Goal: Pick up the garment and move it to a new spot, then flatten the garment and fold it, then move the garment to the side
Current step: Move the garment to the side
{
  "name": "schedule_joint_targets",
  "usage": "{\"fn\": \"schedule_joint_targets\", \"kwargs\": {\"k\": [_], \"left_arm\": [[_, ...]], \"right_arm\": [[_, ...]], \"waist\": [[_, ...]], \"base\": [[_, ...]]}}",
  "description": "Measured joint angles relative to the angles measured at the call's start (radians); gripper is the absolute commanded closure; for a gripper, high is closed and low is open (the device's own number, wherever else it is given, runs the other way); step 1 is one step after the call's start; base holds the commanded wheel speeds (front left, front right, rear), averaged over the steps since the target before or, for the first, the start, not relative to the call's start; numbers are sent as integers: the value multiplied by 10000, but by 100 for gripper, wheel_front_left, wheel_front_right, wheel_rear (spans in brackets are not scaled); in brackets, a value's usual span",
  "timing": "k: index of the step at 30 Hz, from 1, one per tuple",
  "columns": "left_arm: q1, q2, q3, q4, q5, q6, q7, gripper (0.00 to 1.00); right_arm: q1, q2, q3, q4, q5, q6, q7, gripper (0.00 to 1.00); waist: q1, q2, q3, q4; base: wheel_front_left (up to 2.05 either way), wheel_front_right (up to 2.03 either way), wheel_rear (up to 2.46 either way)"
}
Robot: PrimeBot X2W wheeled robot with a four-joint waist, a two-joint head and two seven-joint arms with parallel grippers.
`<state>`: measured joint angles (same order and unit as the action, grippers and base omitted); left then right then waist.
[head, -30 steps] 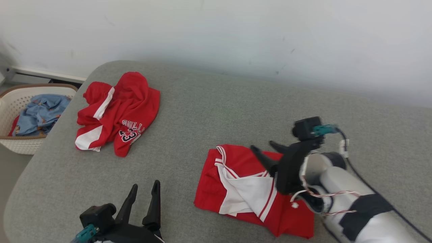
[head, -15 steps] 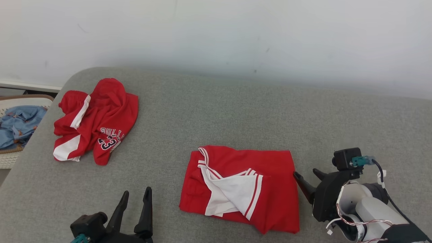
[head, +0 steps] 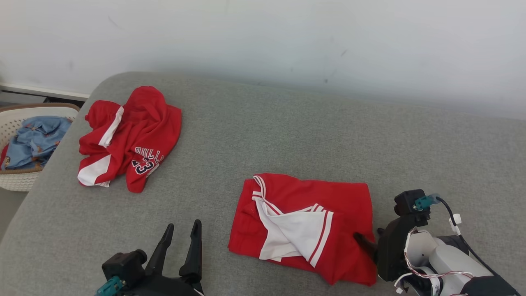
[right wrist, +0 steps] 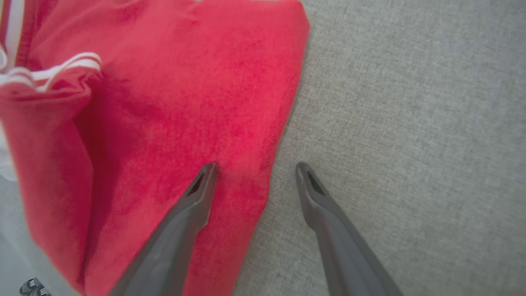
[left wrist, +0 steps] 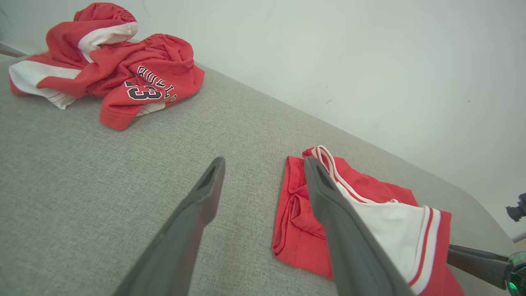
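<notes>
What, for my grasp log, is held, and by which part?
Nothing. The right gripper stands open astride the edge of the folded red-and-white garment; the left gripper open over grey fabric cushion.

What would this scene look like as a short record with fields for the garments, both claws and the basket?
surface: grey cushion
folded red garment: lying flat, white panel on top
crumpled red jersey: far left, apart from the folded one
left claw: open, empty, above bare cushion
right claw: open, straddling the folded garment's edge, one finger over cloth, one over cushion
basket: beside the cushion's left end, holding blue clothes
</notes>
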<state>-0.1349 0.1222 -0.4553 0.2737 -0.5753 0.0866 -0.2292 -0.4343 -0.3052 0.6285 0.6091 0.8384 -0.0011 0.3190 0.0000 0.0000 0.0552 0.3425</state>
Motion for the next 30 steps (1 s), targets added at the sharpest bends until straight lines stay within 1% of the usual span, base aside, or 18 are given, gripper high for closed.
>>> {"fn": "schedule_joint_targets", "kwargs": {"k": [3, 4, 5, 6, 11, 15, 17, 19, 23, 30], "left_arm": [[-2, -29, -6, 54, 0, 0, 0, 0], [-4, -31, -4, 75, 0, 0, 0, 0], [-4, -31, 10, 98, -2, 0, 0, 0], [-5, -33, 15, 113, -2, 0, -2, 0], [-5, -54, 56, 159, -6, 2, -2, 0], [35, -10, 245, 182, -33, 12, -6, 0], [35, 23, 282, 201, -33, 10, -15, 0], [36, 42, 305, 213, -33, 12, -17, 0], [56, 90, 353, 199, -33, 12, -19, 0], [98, 157, 328, 65, -31, 10, -90, 0]], "right_arm": [[-80, -40, 96, 44, 35, -35, 397, 1], [-111, -50, 150, 58, 35, -50, 541, 53], [-155, -61, 180, 67, 36, -50, 671, 73], [-193, -65, 169, 69, 54, -48, 748, 100], [-254, -4, 102, 59, 238, -46, 949, 100], [-491, -50, 115, 54, 127, -15, 949, 100], [-788, -215, 46, 29, 29, 25, 918, 100], [-1132, -520, -111, 15, 15, 100, 848, 100], [-1498, -1078, -309, 4, -52, 113, 809, 100], [-1506, -1413, -602, 201, 46, 115, 861, 100]], "waist": [[0, -1, 6, 109], [0, 0, 9, 141], [0, 0, 12, 170], [0, 0, 14, 193], [0, 0, 36, 246], [0, 0, 31, 160], [0, 0, 21, 72], [0, 0, -1, -28], [0, 1, -53, -261], [0, 0, -90, -758]], "base": [[0, 0, 0], [0, 0, 0], [0, 0, 0], [0, 0, 0], [0, 0, 0], [0, 0, 0], [0, 0, 0], [0, 0, 0], [0, 0, 0], [0, 0, 0]]}}
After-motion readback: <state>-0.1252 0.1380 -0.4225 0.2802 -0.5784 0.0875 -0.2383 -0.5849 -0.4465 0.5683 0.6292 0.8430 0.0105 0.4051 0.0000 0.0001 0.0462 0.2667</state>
